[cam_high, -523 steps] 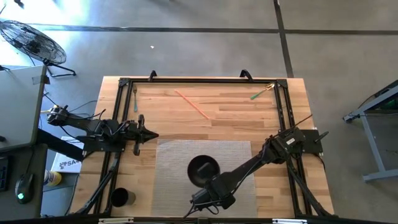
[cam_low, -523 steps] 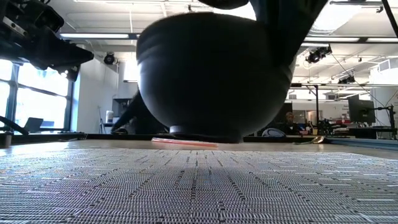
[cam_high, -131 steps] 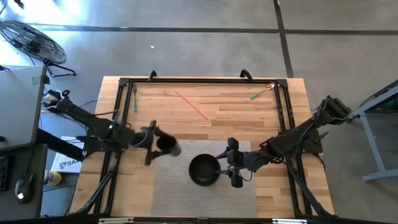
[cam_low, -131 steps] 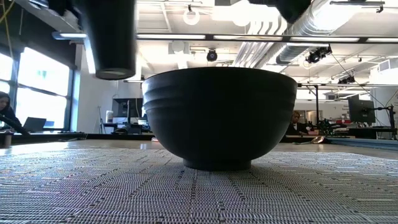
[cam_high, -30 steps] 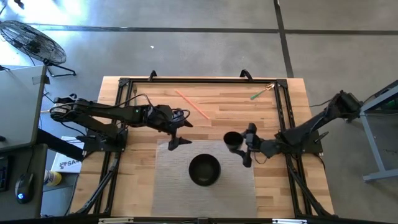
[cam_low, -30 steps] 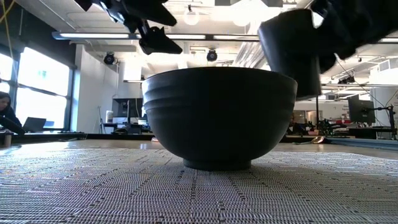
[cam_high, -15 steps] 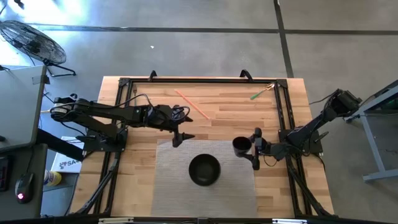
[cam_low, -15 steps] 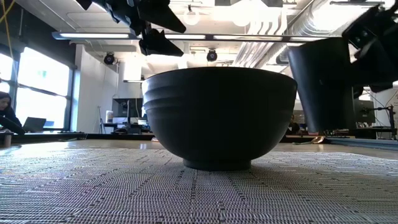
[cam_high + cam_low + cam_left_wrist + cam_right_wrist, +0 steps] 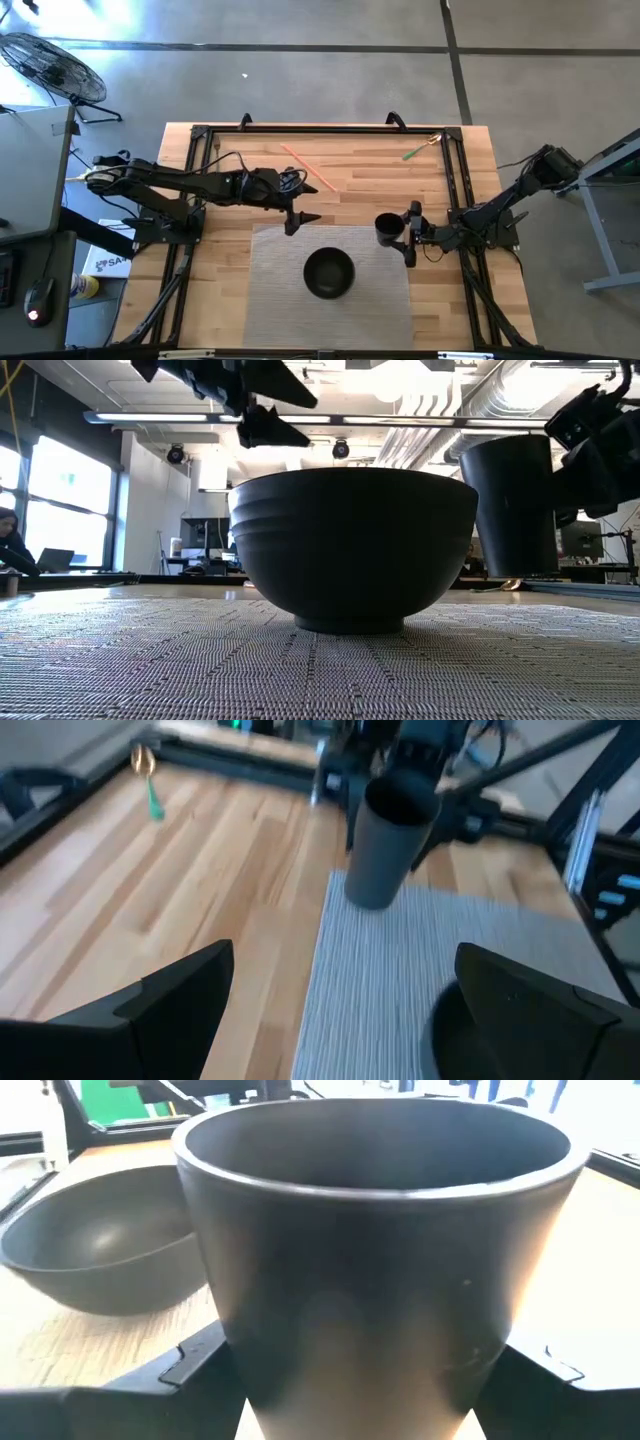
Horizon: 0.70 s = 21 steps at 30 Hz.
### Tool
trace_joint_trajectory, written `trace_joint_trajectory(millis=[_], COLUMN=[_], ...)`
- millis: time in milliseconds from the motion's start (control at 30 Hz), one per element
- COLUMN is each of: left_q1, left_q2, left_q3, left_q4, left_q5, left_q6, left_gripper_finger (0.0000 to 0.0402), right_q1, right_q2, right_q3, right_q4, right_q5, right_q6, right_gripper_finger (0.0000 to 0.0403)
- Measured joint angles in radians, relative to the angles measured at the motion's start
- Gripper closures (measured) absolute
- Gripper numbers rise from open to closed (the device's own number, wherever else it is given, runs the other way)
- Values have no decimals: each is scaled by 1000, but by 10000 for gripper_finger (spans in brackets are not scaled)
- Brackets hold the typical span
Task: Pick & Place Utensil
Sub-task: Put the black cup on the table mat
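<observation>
The cup (image 9: 387,231) has dropped lower, at two o'clock from the bowl (image 9: 329,273), clasped by the right gripper (image 9: 408,235); left gripper (image 9: 297,220) gapes wide, empty.

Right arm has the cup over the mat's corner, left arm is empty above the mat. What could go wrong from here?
1. The cup in the right gripper hangs just above the mat, slightly tilted in the low view; released now, it may tip.
2. It is close to the bowl; a sideways move might knock it.
3. The open left gripper hovers nearby, so the arms might cross.
</observation>
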Motion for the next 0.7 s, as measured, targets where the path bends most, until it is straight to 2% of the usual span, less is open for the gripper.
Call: trace_joint_trajectory(millis=[167, 433, 700], left_q1=[-28, -73, -73], left_q2=[37, 37, 37], left_q3=[2, 1, 1], left_q4=[75, 83, 82], left_q5=[14, 17, 24], left_q6=[32, 47, 44], left_gripper_finger=[27, 27, 27], right_q1=[-4, -3, -3], right_q2=[6, 80, 143], right_q3=[0, 0, 0], right_q4=[-3, 12, 89], right_q5=[3, 1, -17], right_q6=[2, 35, 31], right_gripper_finger=[92, 90, 89])
